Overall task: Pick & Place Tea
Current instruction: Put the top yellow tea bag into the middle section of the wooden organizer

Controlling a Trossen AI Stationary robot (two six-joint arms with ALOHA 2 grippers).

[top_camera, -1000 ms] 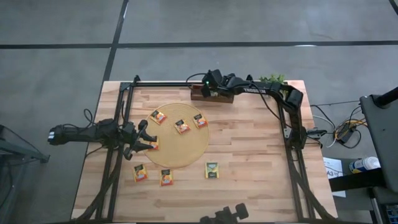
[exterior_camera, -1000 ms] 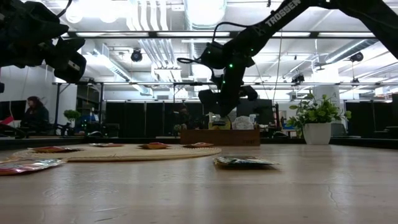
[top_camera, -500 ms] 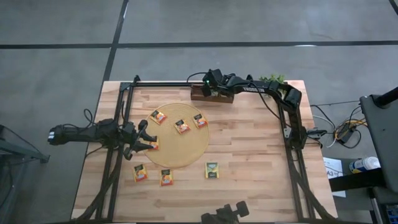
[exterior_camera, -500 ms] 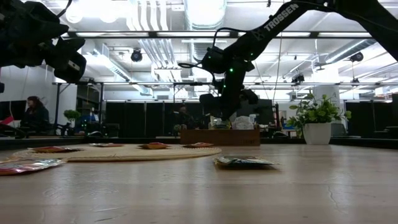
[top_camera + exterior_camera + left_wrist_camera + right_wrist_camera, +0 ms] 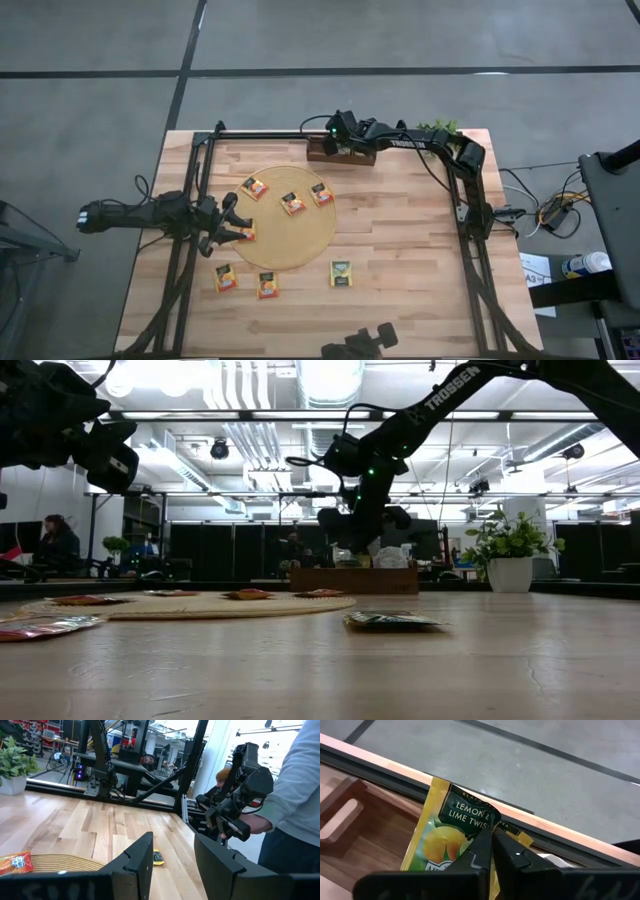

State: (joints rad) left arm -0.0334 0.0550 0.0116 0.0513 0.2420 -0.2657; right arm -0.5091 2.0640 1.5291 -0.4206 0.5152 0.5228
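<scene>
The right gripper (image 5: 491, 836) pinches a green-yellow tea sachet (image 5: 447, 832) above the wooden tray (image 5: 340, 154) at the counter's (image 5: 400, 250) far edge; the left gripper (image 5: 232, 228) hovers half-open over the mat's (image 5: 300, 240) left rim.

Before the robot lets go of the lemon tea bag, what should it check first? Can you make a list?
1. Right gripper shut on the lemon tea sachet: ok.
2. Sachet over the wooden tray: ok.
3. Which tray compartment lies below: cannot tell.
4. Left gripper waiting open at the round mat, away from the tray: ok.
5. Sachets left on the mat and table, like the green one: not ok, more to move.
</scene>
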